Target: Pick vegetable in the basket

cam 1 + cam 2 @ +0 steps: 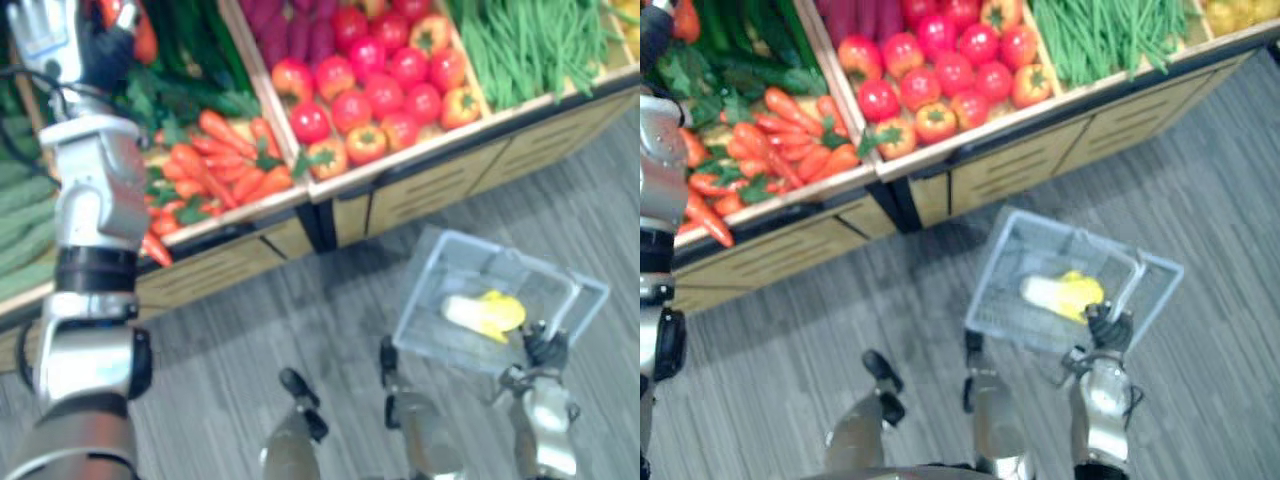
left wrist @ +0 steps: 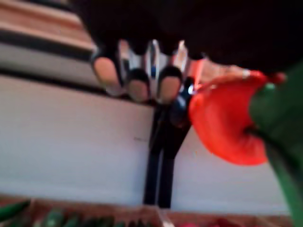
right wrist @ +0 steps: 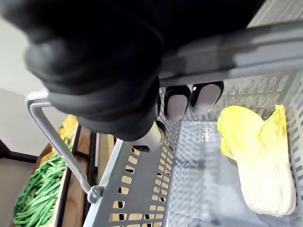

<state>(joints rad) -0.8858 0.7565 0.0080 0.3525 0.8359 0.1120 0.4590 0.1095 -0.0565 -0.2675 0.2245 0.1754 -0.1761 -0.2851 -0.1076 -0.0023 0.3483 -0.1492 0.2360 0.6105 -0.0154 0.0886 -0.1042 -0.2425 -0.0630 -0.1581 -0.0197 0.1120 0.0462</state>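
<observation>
Right wrist view gives us the right robot hand with its dark-tipped fingers curled round the grey handle of a pale slotted basket, so it is closed on that handle. Inside the basket a yellow-and-white leafy cabbage lies on the bottom, close to one wall. From the head views we see the basket hanging from this hand above the grey plank floor, in front of the produce stand and apart from its front edge.

We find the left robot hand raised over the stand's far left corner. In its own wrist view the fingers are curled, and a red vegetable with a green stem sits right against them, apparently gripped. So the task's vegetable is up in that hand, above the stand and well apart from the basket.

Beneath that arm, at the stand's front edge, we see a compartment of carrots with green tops. Next to it is a compartment of red and orange tomatoes, and beyond that, towards the stand's right corner, green beans.
</observation>
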